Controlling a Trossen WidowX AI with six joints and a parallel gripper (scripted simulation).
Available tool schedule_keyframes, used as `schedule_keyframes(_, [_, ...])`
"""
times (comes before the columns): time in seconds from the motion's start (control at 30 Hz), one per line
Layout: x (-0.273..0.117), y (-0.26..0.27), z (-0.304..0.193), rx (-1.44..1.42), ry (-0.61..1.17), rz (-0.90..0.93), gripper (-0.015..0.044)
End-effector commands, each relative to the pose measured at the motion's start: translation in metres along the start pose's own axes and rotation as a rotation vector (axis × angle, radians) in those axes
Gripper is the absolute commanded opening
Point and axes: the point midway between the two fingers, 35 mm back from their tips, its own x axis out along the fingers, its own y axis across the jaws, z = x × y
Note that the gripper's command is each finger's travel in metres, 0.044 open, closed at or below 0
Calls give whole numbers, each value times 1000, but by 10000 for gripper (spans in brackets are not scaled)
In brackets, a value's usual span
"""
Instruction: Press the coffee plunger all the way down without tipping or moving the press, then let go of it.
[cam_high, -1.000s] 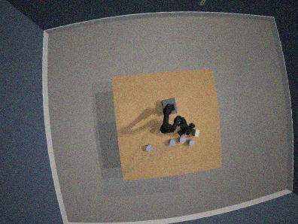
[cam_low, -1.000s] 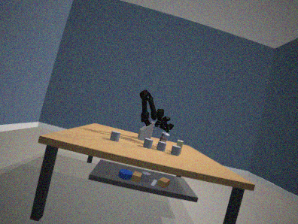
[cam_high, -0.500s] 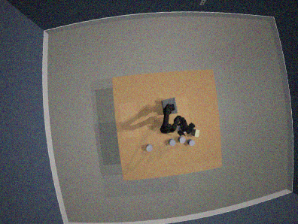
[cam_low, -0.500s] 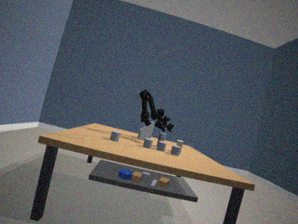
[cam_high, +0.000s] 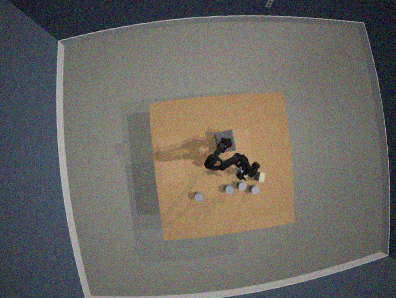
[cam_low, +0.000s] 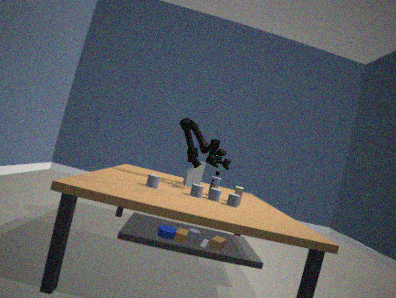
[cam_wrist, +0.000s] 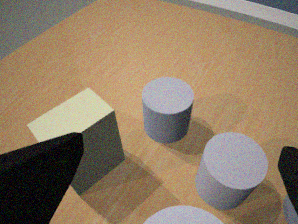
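The coffee press (cam_low: 216, 182) stands upright on the table behind the grey cylinders. Its black knob (cam_low: 217, 173) shows close above the pale lid; at this size I cannot tell exactly how far down the plunger sits. My gripper (cam_high: 250, 174) (cam_low: 219, 164) (cam_wrist: 181, 149) is wide open and empty, above the press and clear of the knob in the exterior view. In the wrist view the knob is not visible. A pale round top (cam_wrist: 182, 216) is cut off at the bottom edge there, and may be the press's lid.
Three grey cylinders (cam_high: 229, 189) (cam_low: 196, 190) (cam_wrist: 167, 110) stand near the press, and another (cam_high: 198, 197) (cam_low: 153, 181) stands farther off. A pale yellow block (cam_high: 262, 177) (cam_low: 239, 190) (cam_wrist: 75, 120) stands beside the press. The table (cam_high: 175, 220) (cam_low: 110, 187) has a lower shelf (cam_low: 150, 243) holding several objects.
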Motion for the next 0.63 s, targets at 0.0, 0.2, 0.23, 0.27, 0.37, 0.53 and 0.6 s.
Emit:
schedule_keyframes(0.0, [-28, -5, 15, 5, -4, -10, 440])
schedule_keyframes(0.2, [-45, -8, 19, 1, -7, -16, 440])
schedule_keyframes(0.23, [-45, -8, 19, 1, -7, -16, 440])
schedule_keyframes(0.27, [-45, -8, 19, 1, -7, -16, 440])
schedule_keyframes(0.37, [-45, -8, 19, 1, -7, -16, 440])
schedule_keyframes(0.53, [-45, -8, 19, 1, -7, -16, 440])
schedule_keyframes(0.6, [-45, -8, 19, 1, -7, -16, 440])
